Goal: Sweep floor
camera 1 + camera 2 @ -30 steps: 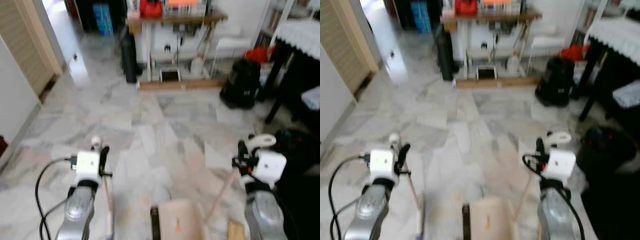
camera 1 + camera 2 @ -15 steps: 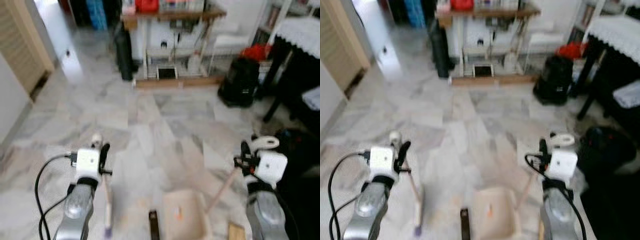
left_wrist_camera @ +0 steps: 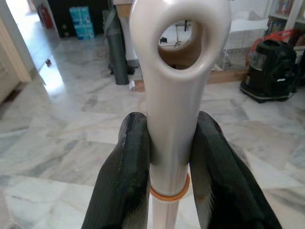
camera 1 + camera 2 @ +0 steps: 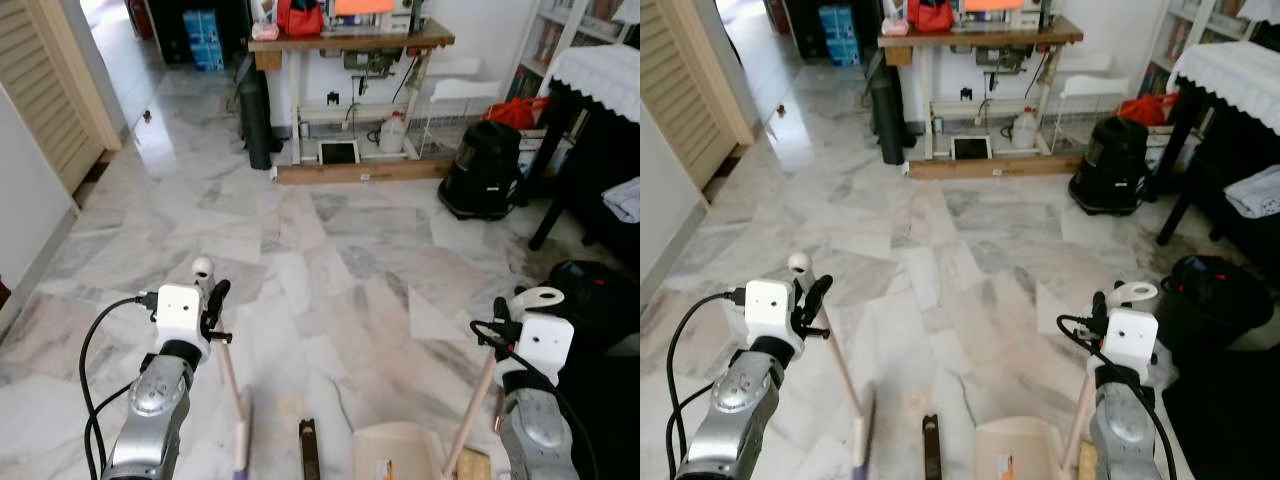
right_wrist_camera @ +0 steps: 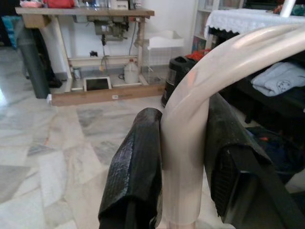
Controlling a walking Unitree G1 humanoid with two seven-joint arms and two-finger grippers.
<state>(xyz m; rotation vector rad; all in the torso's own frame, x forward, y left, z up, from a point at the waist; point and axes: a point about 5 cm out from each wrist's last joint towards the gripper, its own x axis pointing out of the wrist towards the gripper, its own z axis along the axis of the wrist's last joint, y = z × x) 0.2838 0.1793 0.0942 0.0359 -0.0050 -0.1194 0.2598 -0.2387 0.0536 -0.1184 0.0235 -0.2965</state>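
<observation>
My left gripper (image 4: pixel 212 303) is shut on the top of a cream broom handle (image 4: pixel 203 268). The stick slants down to the broom head (image 4: pixel 240 443) near the floor in front of me. In the left wrist view both black fingers (image 3: pixel 127 171) clamp the handle (image 3: pixel 177 90) just below its hanging hole. My right gripper (image 4: pixel 500 318) is shut on the curved cream handle (image 4: pixel 536 297) of a long-handled dustpan. Its beige pan (image 4: pixel 396 456) rests low on the marble floor. The right wrist view has the fingers (image 5: pixel 138 162) pressed on that handle (image 5: pixel 190 143).
A small dark object (image 4: pixel 308 452) lies on the floor between broom and pan. Ahead stand a wooden workbench (image 4: pixel 350 40), a black cylinder (image 4: pixel 254 112) and a black vacuum cleaner. A dark table (image 4: pixel 600 75) and black bag (image 4: pixel 592 290) crowd the right. A louvred door (image 4: pixel 45 85) is on the left.
The whole picture has shifted and sharpened, so the camera moved. Both grippers keep their holds. The dustpan stick stands steeper, with the pan closer to my right arm.
</observation>
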